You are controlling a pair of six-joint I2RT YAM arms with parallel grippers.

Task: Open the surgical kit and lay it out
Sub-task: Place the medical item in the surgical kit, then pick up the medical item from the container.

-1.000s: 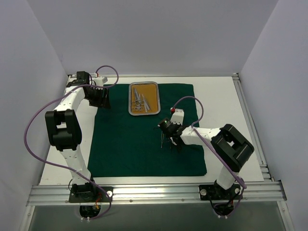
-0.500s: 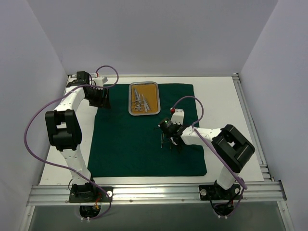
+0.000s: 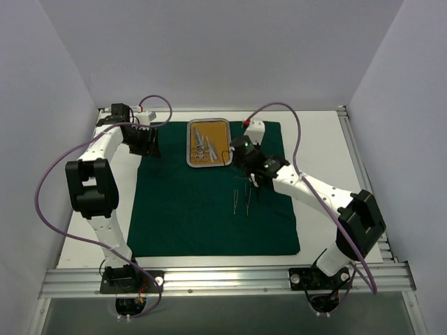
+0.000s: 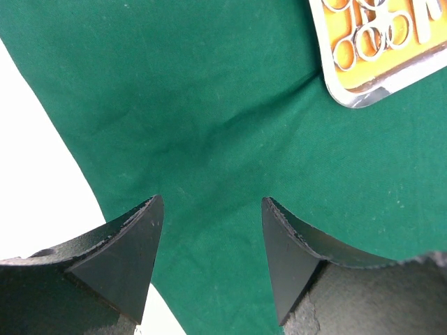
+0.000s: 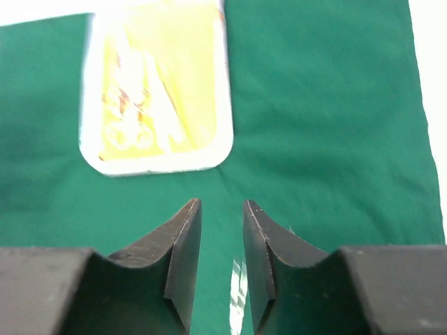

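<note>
Hovering by the near right corner of the steel tray (image 3: 189,144), right gripper (image 5: 222,209): jaws slightly parted, empty. Left gripper (image 4: 213,206): jaws wide, empty, over the far left edge of the green cloth (image 3: 185,209). Tray sits at cloth's far edge, ring-handled instruments (image 3: 201,148) inside; two slim instruments (image 3: 236,201) lie mid-cloth.

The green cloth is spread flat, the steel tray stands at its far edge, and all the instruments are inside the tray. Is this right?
Not all. The top external view shows two slim silver instruments lying on the green cloth, nearer than the steel tray. The rest is right: cloth spread flat, tray at its far edge.
</note>
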